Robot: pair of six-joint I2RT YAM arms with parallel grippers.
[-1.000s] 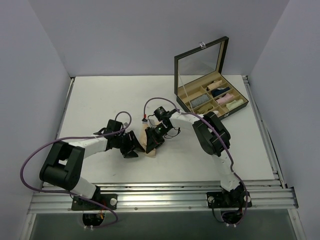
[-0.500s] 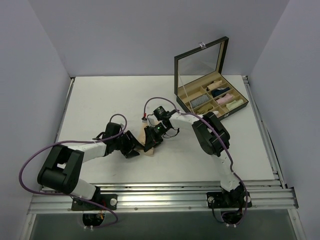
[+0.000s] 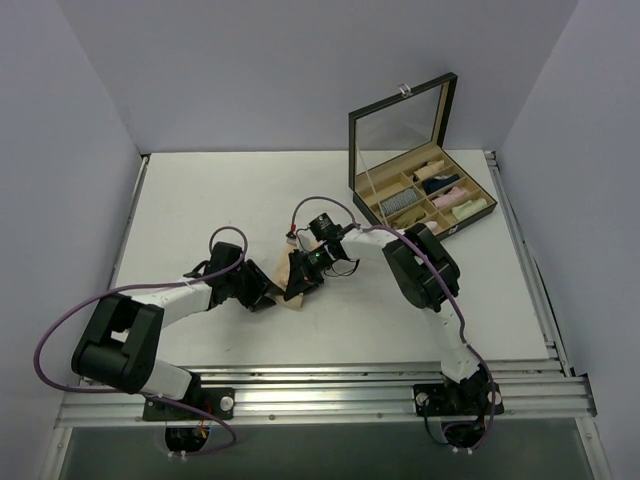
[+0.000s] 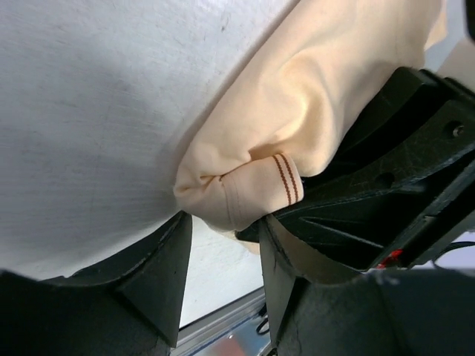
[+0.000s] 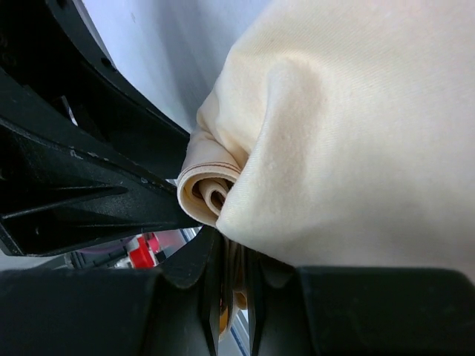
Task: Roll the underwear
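Peach cloth, top view: the underwear (image 3: 284, 270) lies on the white surface (image 3: 200, 200) just off centre toward 8 o'clock. It is mostly hidden under both sets of jaws, which meet over it from 9 and 3 o'clock.
Box, top view: a dark box (image 3: 420, 195) with its lid up stands at 2 o'clock, well apart.
Roll end, left wrist view: the underwear (image 4: 297, 111) is a thin, matte, softly creased knit. Its hem, with two rust stitch lines, curls into a blunt tip near the centre.
Left jaws, left wrist view: apart, one finger on either side of that tip, likely placed to catch the end so the roll cannot spring loose.
Right jaws, left wrist view: hard black ribbed plastic against the cloth at 4 o'clock.
Spiral, right wrist view: the underwear (image 5: 356, 133) shows a tight coil of layers at 8 o'clock under a smooth outer wrap.
Right jaws, right wrist view: nearly together, clamped on a fold of cloth at 6 o'clock, probably to hold the wrap taut.
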